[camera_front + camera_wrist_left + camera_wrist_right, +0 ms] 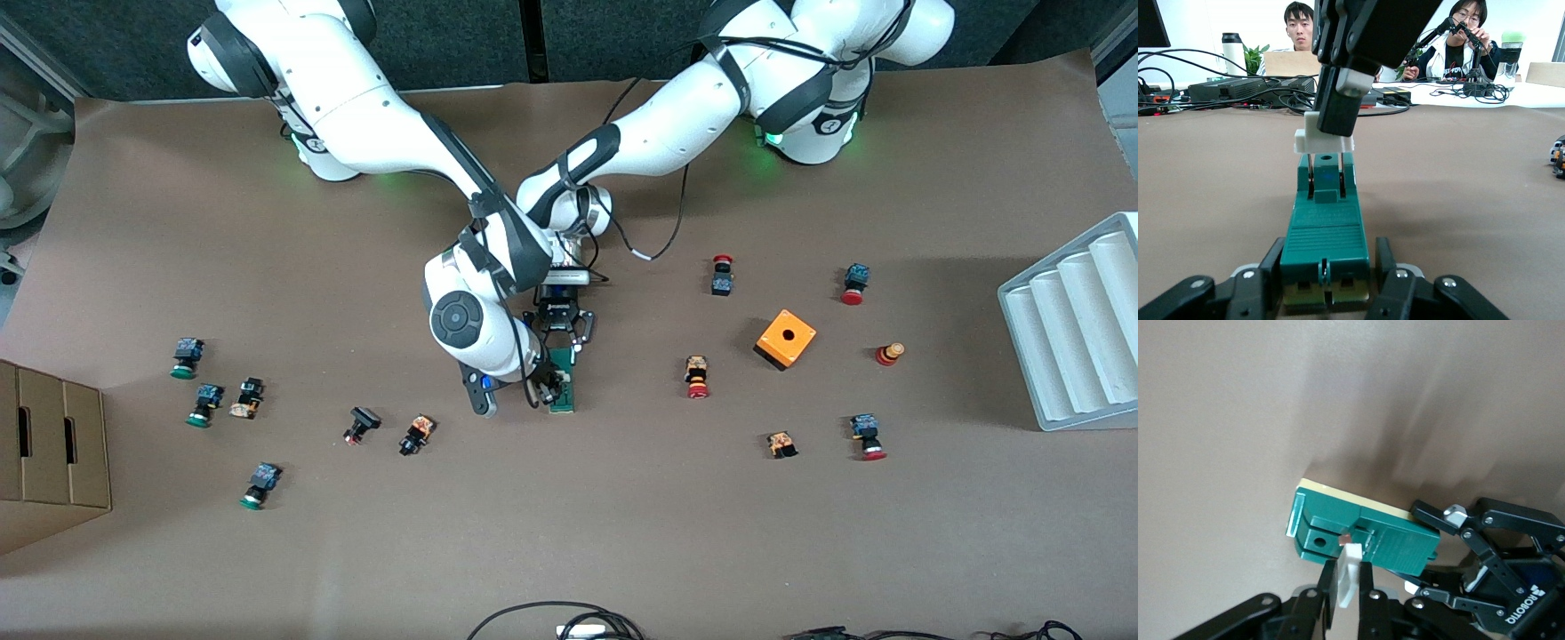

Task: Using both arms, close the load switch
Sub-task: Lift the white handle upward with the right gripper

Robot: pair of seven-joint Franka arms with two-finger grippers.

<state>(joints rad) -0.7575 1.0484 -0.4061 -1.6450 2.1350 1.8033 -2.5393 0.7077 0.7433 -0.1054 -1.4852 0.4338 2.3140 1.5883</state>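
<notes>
Green load switch [562,382] lies flat on the table [622,533]. We see the left end effector [562,342] clamping its body. Right end effector [551,384] pinches its white piece [1325,137].

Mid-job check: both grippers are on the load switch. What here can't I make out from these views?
- Front view: part of the load switch and the right gripper are hidden under the right arm's wrist.
- Left wrist view: the left gripper is cut off by the picture's edge.
- Right wrist view: the white handle hides the switch contacts.
</notes>
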